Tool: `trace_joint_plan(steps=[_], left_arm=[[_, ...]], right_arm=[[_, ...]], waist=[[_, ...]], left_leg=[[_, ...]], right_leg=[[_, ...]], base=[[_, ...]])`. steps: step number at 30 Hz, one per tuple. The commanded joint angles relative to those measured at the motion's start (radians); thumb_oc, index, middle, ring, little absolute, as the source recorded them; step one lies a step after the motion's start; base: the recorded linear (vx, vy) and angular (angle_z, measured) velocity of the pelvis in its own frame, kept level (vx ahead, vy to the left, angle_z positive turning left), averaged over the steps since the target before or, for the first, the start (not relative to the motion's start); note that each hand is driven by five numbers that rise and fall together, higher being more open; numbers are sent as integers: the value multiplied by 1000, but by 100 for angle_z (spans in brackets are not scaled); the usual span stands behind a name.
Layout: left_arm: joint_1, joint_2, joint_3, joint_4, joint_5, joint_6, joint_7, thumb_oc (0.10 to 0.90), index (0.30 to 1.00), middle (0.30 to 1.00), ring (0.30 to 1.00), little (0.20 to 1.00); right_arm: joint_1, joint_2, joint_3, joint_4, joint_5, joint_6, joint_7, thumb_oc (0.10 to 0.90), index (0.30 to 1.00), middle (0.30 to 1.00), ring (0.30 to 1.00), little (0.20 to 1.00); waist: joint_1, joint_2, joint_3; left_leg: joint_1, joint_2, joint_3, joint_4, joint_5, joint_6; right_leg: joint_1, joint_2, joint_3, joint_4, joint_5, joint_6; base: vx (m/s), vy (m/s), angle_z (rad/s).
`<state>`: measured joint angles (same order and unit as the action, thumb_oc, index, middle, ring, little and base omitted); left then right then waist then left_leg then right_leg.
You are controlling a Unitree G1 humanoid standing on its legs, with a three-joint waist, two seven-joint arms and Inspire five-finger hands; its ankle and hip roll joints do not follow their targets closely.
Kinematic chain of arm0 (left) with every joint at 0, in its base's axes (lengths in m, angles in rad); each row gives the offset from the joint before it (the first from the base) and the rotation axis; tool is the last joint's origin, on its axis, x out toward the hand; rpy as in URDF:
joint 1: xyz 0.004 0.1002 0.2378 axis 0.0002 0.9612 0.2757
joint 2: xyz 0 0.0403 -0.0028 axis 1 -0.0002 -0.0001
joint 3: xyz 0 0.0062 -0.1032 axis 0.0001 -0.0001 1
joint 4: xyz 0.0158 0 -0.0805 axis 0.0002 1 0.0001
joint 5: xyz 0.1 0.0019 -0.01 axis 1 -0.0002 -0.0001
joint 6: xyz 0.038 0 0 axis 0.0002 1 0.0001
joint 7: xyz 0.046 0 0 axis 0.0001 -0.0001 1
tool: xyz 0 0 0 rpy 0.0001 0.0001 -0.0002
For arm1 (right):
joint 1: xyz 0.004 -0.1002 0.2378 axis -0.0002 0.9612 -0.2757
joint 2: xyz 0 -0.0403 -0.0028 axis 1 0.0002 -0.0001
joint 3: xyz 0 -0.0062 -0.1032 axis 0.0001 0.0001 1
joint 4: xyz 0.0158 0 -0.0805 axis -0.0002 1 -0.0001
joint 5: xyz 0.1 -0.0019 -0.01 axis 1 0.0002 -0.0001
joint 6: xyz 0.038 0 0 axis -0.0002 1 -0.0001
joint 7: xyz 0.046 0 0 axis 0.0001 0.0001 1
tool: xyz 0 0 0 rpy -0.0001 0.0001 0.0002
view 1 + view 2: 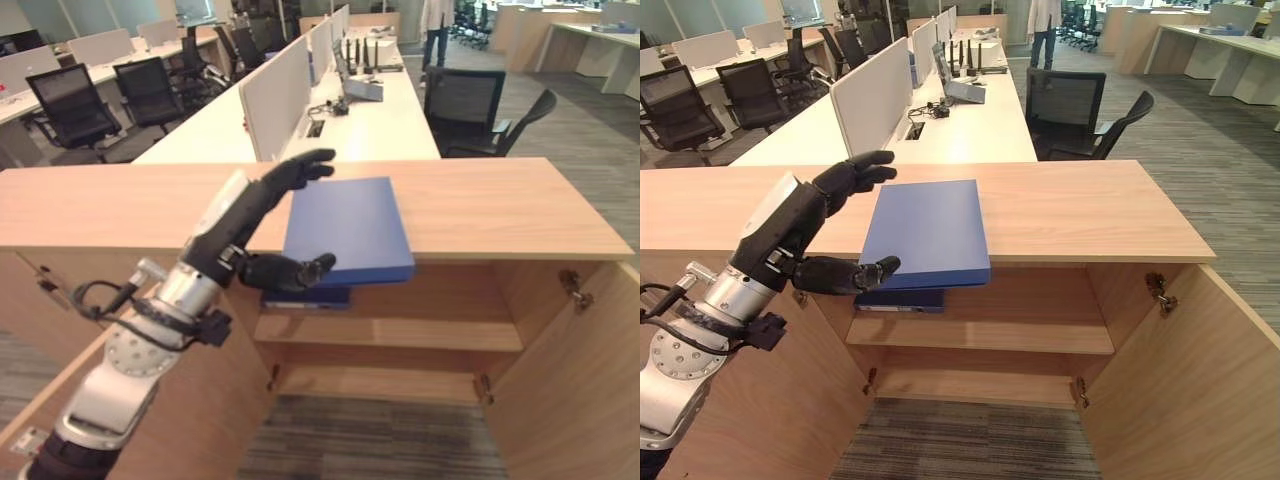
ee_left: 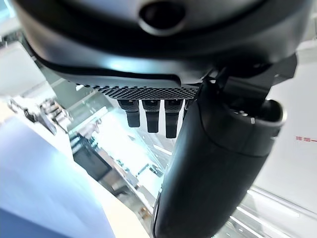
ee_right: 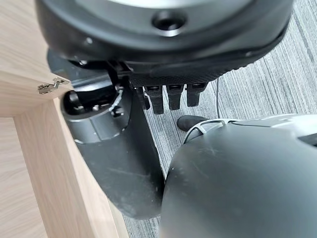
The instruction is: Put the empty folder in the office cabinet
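Flat blue rectangular folder (image 1: 349, 229) is seen at frame centre, lying on the light wooden office cabinet (image 1: 520, 215) top, overhanging its front edge. Dark left hand (image 1: 262, 215) is spread open beside it, nothing gripped. Right hand (image 3: 148, 99) is relaxed open by the cabinet door. Grasping and shelving are judged outstanding.

No text can be read on any thing here. Small red marks on a white wall (image 2: 303, 140) past the left hand (image 2: 218, 163) are too small to read.
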<state>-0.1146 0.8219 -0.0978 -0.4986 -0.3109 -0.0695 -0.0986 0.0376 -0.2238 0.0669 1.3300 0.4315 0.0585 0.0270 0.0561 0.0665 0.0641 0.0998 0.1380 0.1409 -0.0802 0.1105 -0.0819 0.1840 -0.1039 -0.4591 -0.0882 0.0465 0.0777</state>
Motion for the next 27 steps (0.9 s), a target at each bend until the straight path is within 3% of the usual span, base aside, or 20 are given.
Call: trace_joint_plan(steps=[1, 6, 9, 18, 27], left_arm=[[-161, 40, 41, -78, -38, -58, 28, 800, 900, 900, 900, 900], [-220, -5, 9, -57, 201, -74, 84, 800, 900, 900, 900, 900], [-269, -20, -27, -40, 292, -52, 59, 800, 900, 900, 900, 900], [-306, -52, -24, 41, 632, -42, 119, 800, 900, 900, 900, 900], [-318, -97, -60, 86, 761, -37, 116, 800, 900, 900, 900, 900]], right_arm=[[-29, 38, 59, 29, -34, 11, 22, 800, 900, 900, 900, 900], [-6, 30, 62, 23, -30, -13, 16, 800, 900, 900, 900, 900], [-15, 34, 49, 23, -10, -12, 7, 800, 900, 900, 900, 900], [-19, 36, 57, -6, -10, -20, -16, 800, 900, 900, 900, 900], [-18, 29, 57, -18, -7, -22, -26, 800, 900, 900, 900, 900]], waist=[[7, -39, -6], [-5, -43, -1], [-12, -45, 0], [-19, -51, -5], [-28, -55, -6]], left_leg=[[44, 23, -28, -7, -82, -60], [47, 23, -26, -7, -85, -59], [46, 24, -26, -7, -87, -58], [48, 24, -15, -7, -95, -56], [50, 24, -6, -7, -99, -55]], right_leg=[[-16, -37, 52, 1, 15, 50], [-18, -37, 58, 1, 15, 51], [-22, -36, 60, 1, 16, 53], [-27, -36, 69, 1, 16, 54], [-30, -38, 74, 1, 16, 54]], base=[[11, 1, -6], [3, 0, -1], [0, 0, 0], [6, -2, -4], [5, -1, -4]])
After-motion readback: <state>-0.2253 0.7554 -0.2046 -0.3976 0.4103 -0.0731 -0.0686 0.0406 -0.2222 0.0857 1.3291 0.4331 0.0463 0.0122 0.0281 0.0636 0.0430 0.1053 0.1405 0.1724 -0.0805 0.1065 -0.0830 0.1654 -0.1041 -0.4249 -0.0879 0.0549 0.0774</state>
